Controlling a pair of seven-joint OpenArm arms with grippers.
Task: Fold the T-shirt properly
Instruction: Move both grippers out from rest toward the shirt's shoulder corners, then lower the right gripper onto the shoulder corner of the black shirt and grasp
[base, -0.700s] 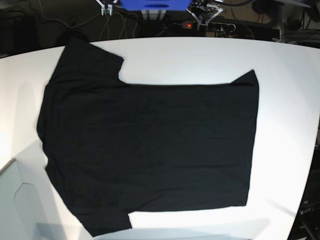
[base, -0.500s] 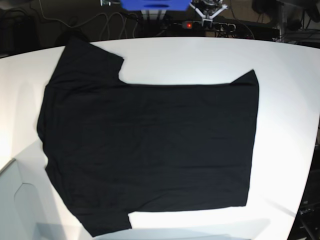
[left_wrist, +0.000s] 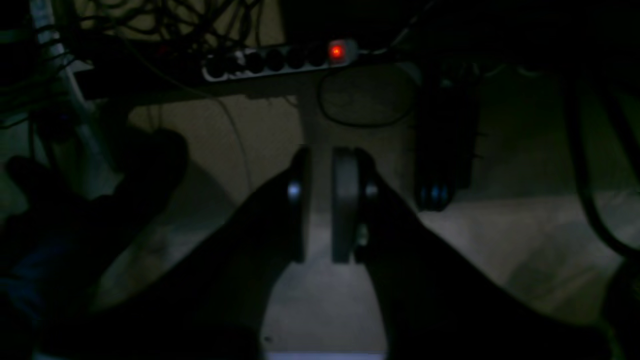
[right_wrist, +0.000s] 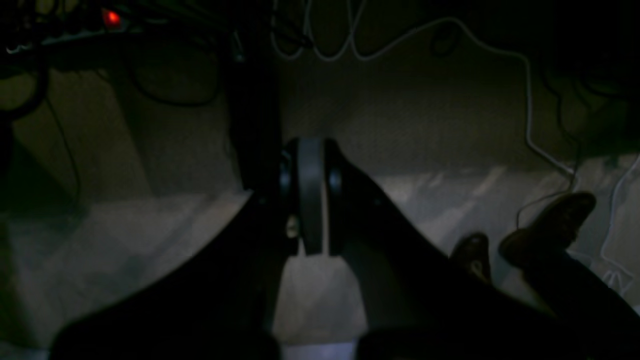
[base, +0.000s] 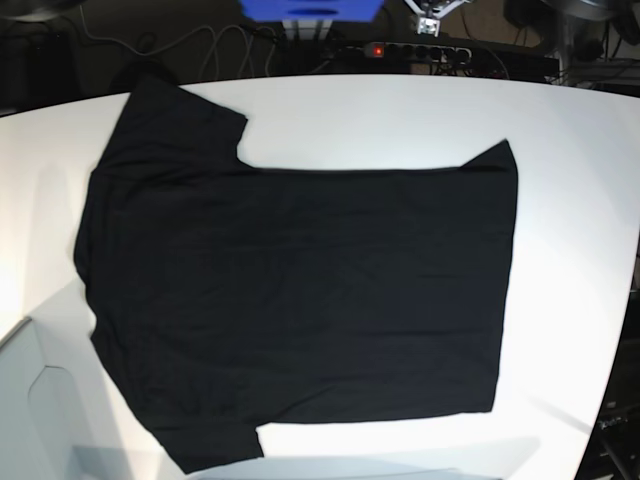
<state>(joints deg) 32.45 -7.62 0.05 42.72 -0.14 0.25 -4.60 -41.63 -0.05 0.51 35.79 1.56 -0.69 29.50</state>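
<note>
At the table's far edge, the left gripper (base: 432, 12) sits higher and further toward the right corner; the right gripper is gone from the base view.

left pincer (left_wrist: 320, 200) slightly parted, right pincer (right_wrist: 305, 195) closed, both raised.

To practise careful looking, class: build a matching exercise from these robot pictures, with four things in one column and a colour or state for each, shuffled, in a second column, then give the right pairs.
Column A
1. T-shirt
2. table
3. power strip light
4. right gripper

Column B
a. white
b. glowing red
c. shut, holding nothing
d. black, spread flat

Pairs: 1-d, 2-a, 3-b, 4-c
</note>
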